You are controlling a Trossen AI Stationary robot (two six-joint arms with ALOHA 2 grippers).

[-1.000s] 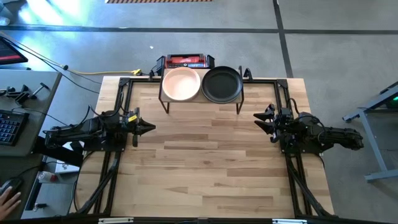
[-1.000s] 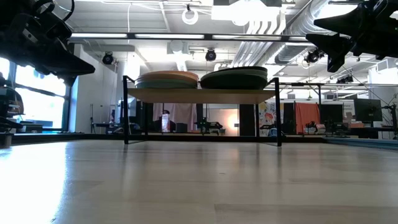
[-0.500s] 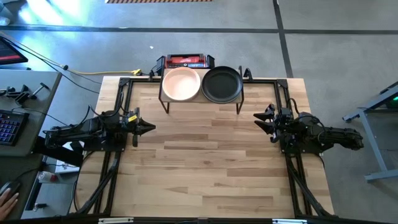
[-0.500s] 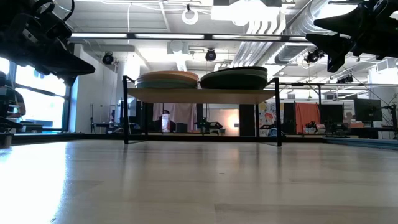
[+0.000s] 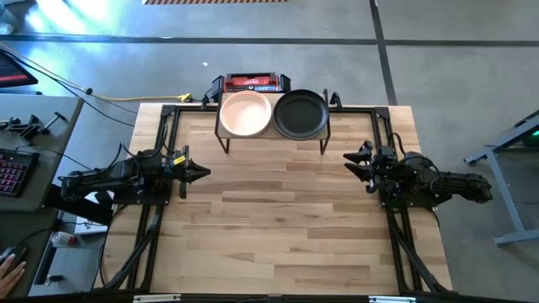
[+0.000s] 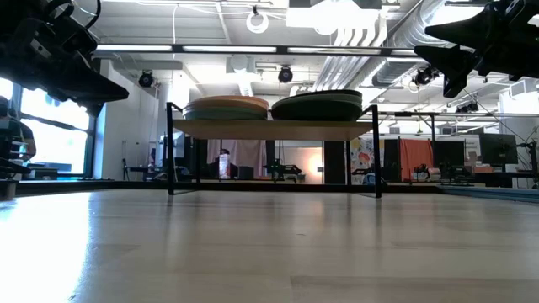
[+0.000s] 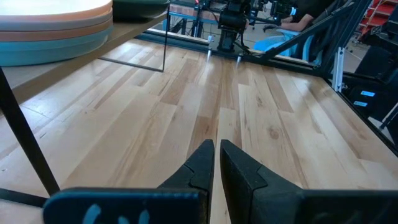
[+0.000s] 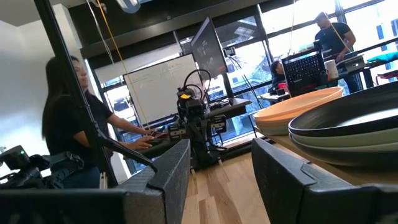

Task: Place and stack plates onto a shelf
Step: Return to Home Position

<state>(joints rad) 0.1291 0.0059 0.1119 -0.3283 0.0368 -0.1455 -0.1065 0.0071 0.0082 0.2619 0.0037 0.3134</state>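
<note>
The shelf [image 5: 272, 135] stands at the table's far edge on thin black legs. Two stacks of plates rest on its wooden top: the left stack [image 5: 245, 114] has a peach-pink plate uppermost, the right stack [image 5: 301, 114] a black one. In the low view both stacks [image 6: 226, 108] [image 6: 318, 105] sit flat on the shelf. My left gripper [image 5: 203, 173] hovers shut near the table's left side, also seen as my left gripper [image 7: 217, 152] above bare wood. My right gripper [image 5: 350, 162] hovers open near the right side; my right gripper [image 8: 221, 158] holds nothing.
A red-and-black device [image 5: 250, 82] sits behind the shelf. Black frame rails [image 5: 165, 135] run along the table's sides. The wooden table [image 5: 278, 219] in front of the shelf carries nothing. A desk with a keyboard [image 5: 10, 168] stands left of the table; a person [image 8: 68, 118] is beyond it.
</note>
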